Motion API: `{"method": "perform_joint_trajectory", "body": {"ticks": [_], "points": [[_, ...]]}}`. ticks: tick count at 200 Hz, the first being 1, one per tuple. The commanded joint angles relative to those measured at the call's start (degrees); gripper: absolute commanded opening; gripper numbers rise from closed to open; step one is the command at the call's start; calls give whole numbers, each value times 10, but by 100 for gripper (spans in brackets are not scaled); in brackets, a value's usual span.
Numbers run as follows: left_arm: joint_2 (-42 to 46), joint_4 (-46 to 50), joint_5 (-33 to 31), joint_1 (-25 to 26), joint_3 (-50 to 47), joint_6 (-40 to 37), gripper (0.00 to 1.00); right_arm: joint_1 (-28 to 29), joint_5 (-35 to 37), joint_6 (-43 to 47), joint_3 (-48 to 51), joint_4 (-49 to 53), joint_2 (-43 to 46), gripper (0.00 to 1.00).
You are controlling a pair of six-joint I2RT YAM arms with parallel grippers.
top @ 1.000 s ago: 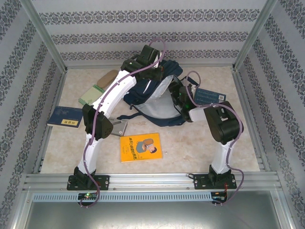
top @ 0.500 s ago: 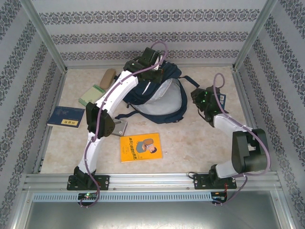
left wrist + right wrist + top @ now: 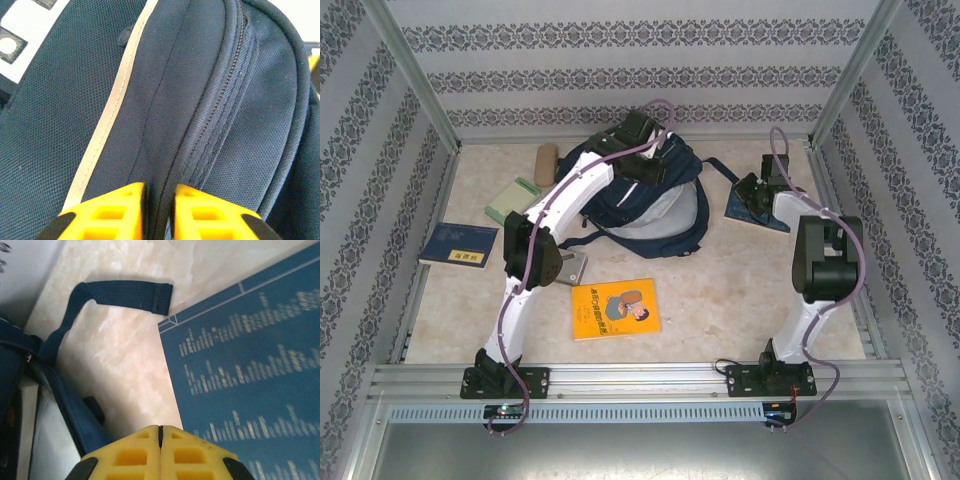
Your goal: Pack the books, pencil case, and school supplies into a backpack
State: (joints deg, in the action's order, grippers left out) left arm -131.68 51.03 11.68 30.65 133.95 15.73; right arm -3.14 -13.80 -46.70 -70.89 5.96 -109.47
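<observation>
Pinching a limp fabric fold of the backpack [image 3: 75, 115] beside its zip [image 3: 220, 115], my left gripper [image 3: 159, 212] appears clamped on it. With jaws together and empty, my right gripper [image 3: 160, 442] hangs over the blue book [image 3: 250, 365], which lies flat on the surface [image 3: 125, 340] right of the backpack. I judge it thin and stiff, best taken by an edge.

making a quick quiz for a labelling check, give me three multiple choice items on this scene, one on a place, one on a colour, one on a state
1. Where is the orange book? A on the table, on the near side of the backpack; B inside the backpack; C against the far wall.
2. The backpack's stripe is: A red; B pale grey; C green.
3. The right tool is: A wide open; B shut, empty; C half open.
Answers: 1 A, it lies flat below the backpack in the top view; 2 B, the left wrist view shows it pale; 3 B, no gap, nothing held.
</observation>
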Motion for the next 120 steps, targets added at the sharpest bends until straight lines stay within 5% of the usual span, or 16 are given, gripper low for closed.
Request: {"method": "perform_joint_trajectory", "body": {"ticks": [1,53,120], "points": [[51,-9,-6,0,-26,14,27,3,-20,0,-52,54,-51,4],[95,-34,10,1,-69,38,71,15,-9,37,-80,127,-103,0],[77,-65,42,7,-70,61,72,26,-14,77,83,190,30,1]]}}
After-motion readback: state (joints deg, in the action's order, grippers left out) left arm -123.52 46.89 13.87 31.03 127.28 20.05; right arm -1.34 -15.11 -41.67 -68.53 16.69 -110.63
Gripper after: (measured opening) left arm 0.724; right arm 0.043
